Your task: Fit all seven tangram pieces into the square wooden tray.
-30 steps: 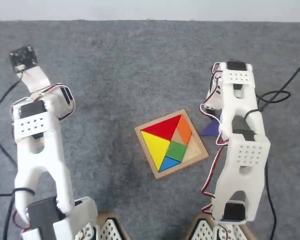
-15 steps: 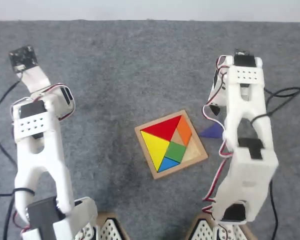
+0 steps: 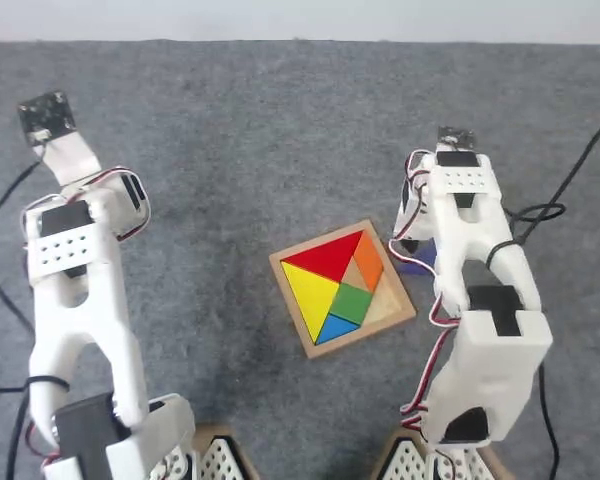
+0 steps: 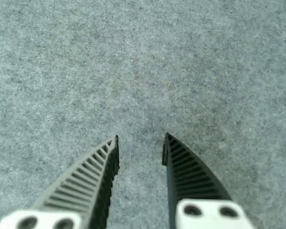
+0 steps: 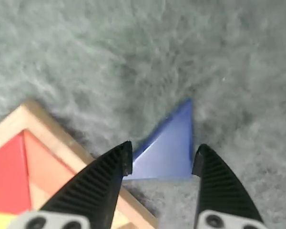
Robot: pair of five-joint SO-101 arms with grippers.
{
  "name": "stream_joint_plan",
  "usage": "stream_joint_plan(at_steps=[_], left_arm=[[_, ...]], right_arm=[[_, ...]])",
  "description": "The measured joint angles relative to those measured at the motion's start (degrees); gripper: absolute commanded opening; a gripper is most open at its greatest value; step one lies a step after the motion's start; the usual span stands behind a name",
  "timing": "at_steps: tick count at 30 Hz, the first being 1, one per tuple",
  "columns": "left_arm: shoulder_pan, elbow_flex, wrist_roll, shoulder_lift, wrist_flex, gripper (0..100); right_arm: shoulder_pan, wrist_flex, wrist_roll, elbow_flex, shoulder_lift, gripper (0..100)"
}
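Right gripper: your right gripper (image 5: 163, 153) has its jaws apart, straddling the blue triangle (image 5: 170, 140); you cannot tell whether either finger touches it
Blue triangle: lies flat on the grey carpet (image 5: 109, 47), outside the wooden tray (image 5: 51, 130) and just beside its rim
Left gripper: your left gripper (image 4: 141, 143) hangs spread over carpet, holding nothing
High view: red (image 3: 328, 257), yellow (image 3: 315, 290), orange (image 3: 369, 260), green (image 3: 355, 300) and small blue (image 3: 337, 327) pieces sit in the tray; bare wood shows along one side
Hidden: from above, the right arm (image 3: 475, 260) covers only part of the blue triangle; a good part shows
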Motion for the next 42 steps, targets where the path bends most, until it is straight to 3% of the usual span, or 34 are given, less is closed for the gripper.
stream_joint_plan(at_steps=[8,16,22,25,28,32,38,42], left_arm=[[0.00,0.00,0.00,0.00,0.00,15],[0.00,0.00,0.00,0.00,0.00,15],[0.00,0.00,0.00,0.00,0.00,15],[0.00,0.00,0.00,0.00,0.00,15],[0.00,0.00,0.00,0.00,0.00,15],[0.00,0.00,0.00,0.00,0.00,15],[0.00,0.00,0.00,0.00,0.00,15],[0.00,0.00,0.00,0.00,0.79,15]], right_arm=[[-0.18,1.58,-3.25,-0.09,2.55,22.1],[0.00,2.29,-21.71,-0.18,3.08,22.1],[-0.18,2.37,-27.78,-0.18,3.08,22.0],[-0.18,4.40,-28.04,-0.62,3.08,20.3],[-0.09,7.65,-27.96,-1.85,3.16,12.1],[1.85,8.44,-27.60,-2.99,3.25,10.8],[5.45,8.44,-16.18,-10.29,7.56,9.5],[7.82,8.53,-12.57,-19.87,13.36,8.4]])
